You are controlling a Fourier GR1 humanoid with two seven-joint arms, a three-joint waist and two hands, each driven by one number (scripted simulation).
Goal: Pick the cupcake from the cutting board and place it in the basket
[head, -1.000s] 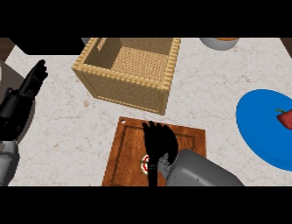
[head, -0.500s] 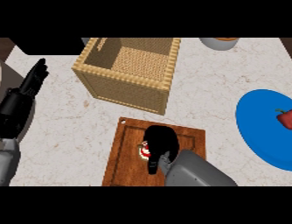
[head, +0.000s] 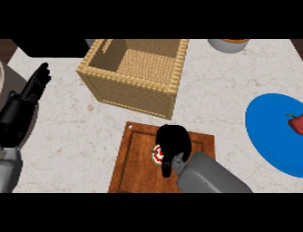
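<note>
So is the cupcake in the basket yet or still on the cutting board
On the cutting board. The cupcake shows on the wood, with the right robot hand curled round it. The basket holds nothing visible.

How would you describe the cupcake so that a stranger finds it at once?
Find the brown cutting board just below the woven basket. On it, under the curled black right hand, sits the cupcake: small, white and red, the only thing on that board.

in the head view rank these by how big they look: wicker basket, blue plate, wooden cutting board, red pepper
1. Square woven wicker basket, though it stands taller, so nearer the camera.
2. Round blue plate and brown wooden cutting board: look alike, and the right hand hides part of the board.
3. Small red pepper, clearly smallest.
</note>
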